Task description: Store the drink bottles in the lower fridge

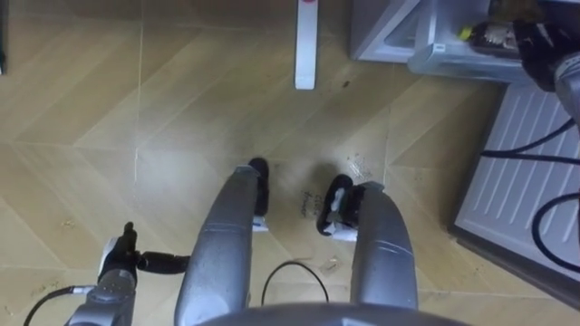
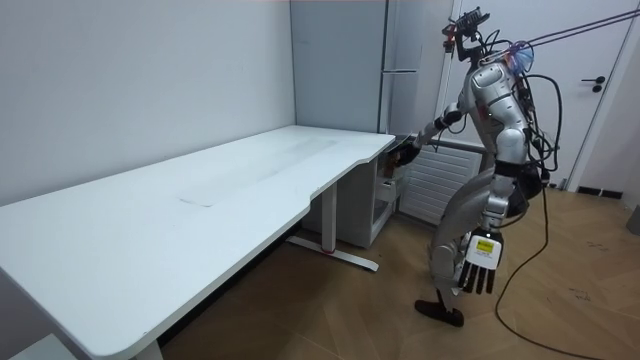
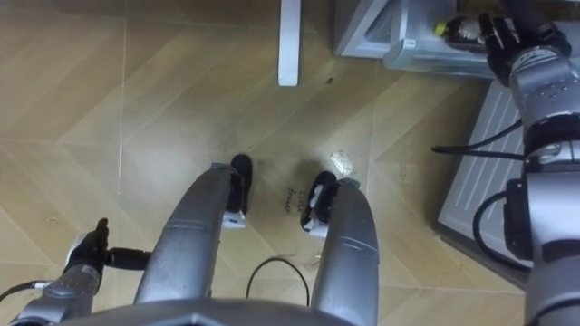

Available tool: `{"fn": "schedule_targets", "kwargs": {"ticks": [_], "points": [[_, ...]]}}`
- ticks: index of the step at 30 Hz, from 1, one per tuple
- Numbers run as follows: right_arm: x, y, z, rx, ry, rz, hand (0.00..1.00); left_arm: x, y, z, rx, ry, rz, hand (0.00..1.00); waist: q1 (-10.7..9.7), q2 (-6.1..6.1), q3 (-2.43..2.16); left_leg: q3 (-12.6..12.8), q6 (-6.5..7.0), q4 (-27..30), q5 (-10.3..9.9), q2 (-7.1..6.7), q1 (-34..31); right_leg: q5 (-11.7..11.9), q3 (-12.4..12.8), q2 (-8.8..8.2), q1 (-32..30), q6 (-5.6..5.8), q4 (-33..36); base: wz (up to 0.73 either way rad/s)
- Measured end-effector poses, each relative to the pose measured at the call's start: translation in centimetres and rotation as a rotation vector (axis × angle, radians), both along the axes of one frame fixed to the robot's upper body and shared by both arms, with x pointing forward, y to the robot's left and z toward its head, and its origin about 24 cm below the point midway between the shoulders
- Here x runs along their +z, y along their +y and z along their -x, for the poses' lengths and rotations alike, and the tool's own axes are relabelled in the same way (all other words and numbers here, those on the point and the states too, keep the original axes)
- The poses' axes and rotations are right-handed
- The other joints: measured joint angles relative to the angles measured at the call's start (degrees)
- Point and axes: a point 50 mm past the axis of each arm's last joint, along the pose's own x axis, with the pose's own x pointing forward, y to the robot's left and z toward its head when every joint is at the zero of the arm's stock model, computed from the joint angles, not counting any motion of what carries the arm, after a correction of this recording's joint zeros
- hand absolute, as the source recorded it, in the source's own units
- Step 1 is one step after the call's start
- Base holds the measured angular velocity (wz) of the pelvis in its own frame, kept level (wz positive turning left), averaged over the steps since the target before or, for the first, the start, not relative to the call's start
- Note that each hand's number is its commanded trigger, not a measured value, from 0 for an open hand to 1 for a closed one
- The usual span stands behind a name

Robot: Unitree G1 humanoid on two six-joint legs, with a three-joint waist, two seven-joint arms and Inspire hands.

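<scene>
A drink bottle with a yellow cap lies sideways beside my right hand, whose fingers are opening. The bottle is in a translucent bin at the open lower fridge, at the top right of the eye views. In the room view my right hand reaches out to the low opening beside the desk, under the tall grey fridge. My left hand hangs by my side with relaxed fingers, holding nothing. I stand on the wooden floor in front of the fridge.
A white desk stretches to the room view's left, and its foot bar lies on the floor ahead of me. The white ribbed inner side of the open lower fridge door is to my right. A door is behind me.
</scene>
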Motion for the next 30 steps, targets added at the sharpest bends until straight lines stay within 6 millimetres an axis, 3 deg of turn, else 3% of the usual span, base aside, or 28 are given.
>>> {"fn": "schedule_targets", "kwargs": {"ticks": [21, 30], "points": [[-0.7, -0.2, 0.5, 0.016, 0.046, 0.053, 0.0, 0.0, 0.0, 0.1, 0.002, 0.005, 0.018, 0.0, -0.15, 0.03, 0.01, 0.79, -0.09, -2.81, 0.19, 0.2, 2.69, 0.32, -0.69, -0.21, 2.5, -0.23, -2.45, 0.0], [-1.6, -0.4, 1.2, 0.033, 0.052, 0.053, 0.0, 0.2, 0.5, 0.2, 0.017, -0.003, 0.015, 0.0, 0.02, 0.11, -0.02, 0.69, -0.1, -3.17, 0.17, 0.71, 3.77, 0.44, -0.73, 0.65, 4.19, -0.02, -3.62, 0.0]]}}
